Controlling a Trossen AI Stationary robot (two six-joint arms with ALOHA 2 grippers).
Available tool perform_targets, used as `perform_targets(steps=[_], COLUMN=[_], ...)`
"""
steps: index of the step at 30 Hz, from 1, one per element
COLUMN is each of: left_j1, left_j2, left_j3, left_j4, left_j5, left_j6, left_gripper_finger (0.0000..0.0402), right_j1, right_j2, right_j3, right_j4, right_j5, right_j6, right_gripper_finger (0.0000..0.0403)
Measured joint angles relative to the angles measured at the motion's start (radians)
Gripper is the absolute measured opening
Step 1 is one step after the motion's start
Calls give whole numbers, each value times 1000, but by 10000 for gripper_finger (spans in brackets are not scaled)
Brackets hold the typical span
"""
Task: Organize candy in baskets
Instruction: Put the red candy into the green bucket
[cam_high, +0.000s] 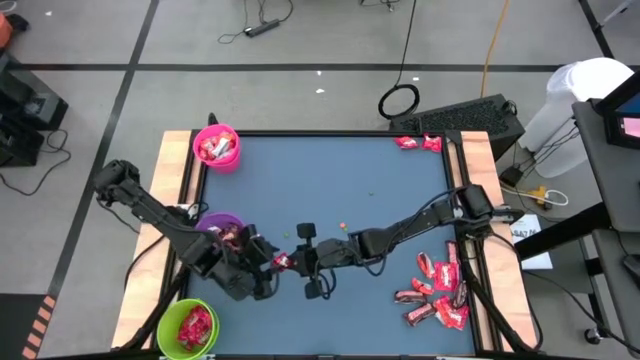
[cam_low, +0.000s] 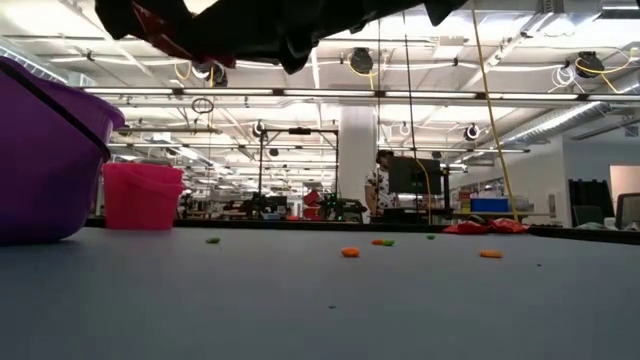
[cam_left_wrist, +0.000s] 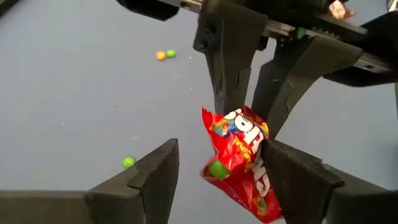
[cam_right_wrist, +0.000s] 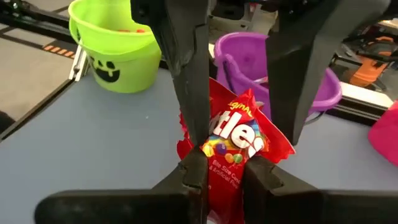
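Note:
A red candy packet (cam_high: 283, 261) with white lettering hangs above the table's near middle, between my two grippers. My right gripper (cam_right_wrist: 227, 160), reaching in from the table's right, is shut on it. My left gripper (cam_left_wrist: 222, 149), coming from the left, is open, with one finger on each side of the packet's free end (cam_left_wrist: 239, 168). The purple basket (cam_high: 222, 228) stands just left of them and holds candy. The pink basket (cam_high: 217, 146) at the far left corner and the green basket (cam_high: 188, 326) at the near left also hold candy. My right gripper pinches one end of the packet (cam_right_wrist: 224, 163) between its two fingers, coming almost level from the table's right. The packet is lifted clear of the table and sticks out beyond the fingertips toward my left gripper. My left gripper has one finger (cam_left_wrist: 292, 174) close against the packet's edge; whether it touches, I cannot tell.
Several red candy pieces (cam_high: 438, 290) lie in a heap at the near right. Two more (cam_high: 418, 143) lie at the far right corner. Tiny orange and green specks (cam_low: 349, 252) dot the middle of the blue table top (cam_high: 330, 180).

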Motion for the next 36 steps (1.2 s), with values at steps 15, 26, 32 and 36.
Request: perform_targets(steps=[15, 26, 32, 36], left_j1=[25, -26, -109, -186], left_j2=[25, 0, -3, -4], left_j3=[3, 23, 74, 87], left_j4=[10, -74, -99, -103], left_j5=[94, 165, 472, 651], left_j6=[63, 103, 82, -99], left_gripper_finger=[45, 32, 26, 32], right_j1=[0, 29, 49, 46], right_j2=[2, -124, -159, -147], right_j3=[-1, 3, 2, 2], right_j4=[-13, -300, -492, -529], right_j5=[-13, -25, -20, -20], right_j6=[5, 4, -6, 8], right_gripper_finger=[80, 168, 180, 180])
